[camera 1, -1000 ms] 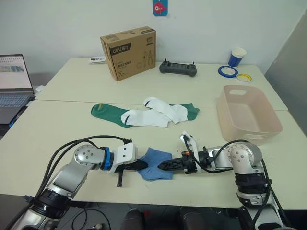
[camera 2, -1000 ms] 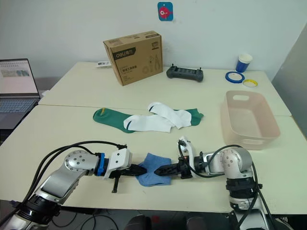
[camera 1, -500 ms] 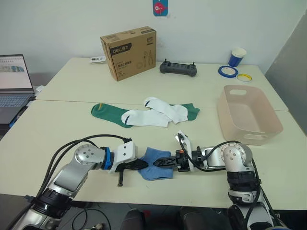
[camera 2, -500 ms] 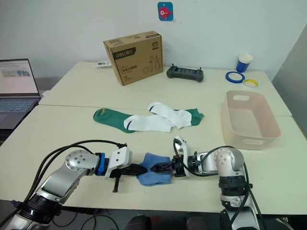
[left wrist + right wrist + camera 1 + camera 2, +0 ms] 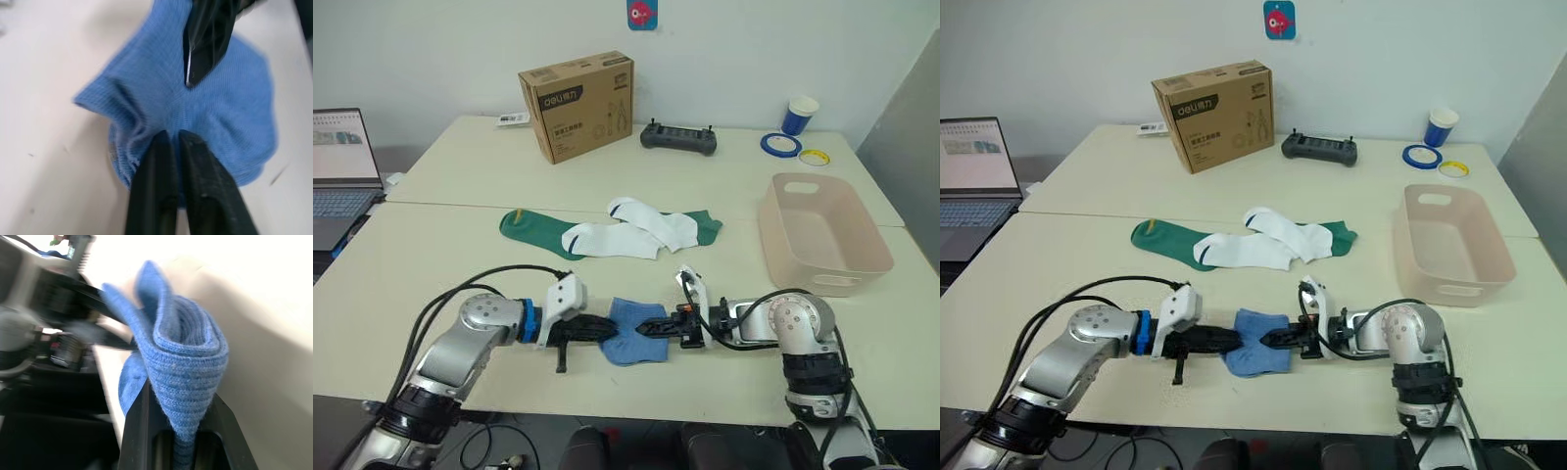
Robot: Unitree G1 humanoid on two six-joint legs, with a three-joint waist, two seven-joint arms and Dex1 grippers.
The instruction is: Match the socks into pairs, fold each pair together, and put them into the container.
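A folded light blue pair of socks [image 5: 636, 343] lies near the table's front edge, between my two grippers. My right gripper [image 5: 651, 328] is shut on its right side, and the right wrist view shows the folded blue cloth [image 5: 186, 362] clamped between the fingers. My left gripper [image 5: 607, 330] sits at the pair's left edge with its fingers [image 5: 161, 156] narrowly parted, tips on wrinkled cloth. Two white socks [image 5: 607, 240] lie across two dark green socks [image 5: 529, 232] at mid-table. The pale pink container [image 5: 822, 277] stands empty at the right.
A brown cardboard box [image 5: 576, 103], a black controller [image 5: 677, 140], a blue paper cup [image 5: 799, 115] and tape rolls [image 5: 778, 145] sit on the far table. A laptop [image 5: 337, 166] is at the far left.
My right gripper moved left onto the blue pair and closed on it. The left fingers have parted slightly and the left wrist drew back a little.
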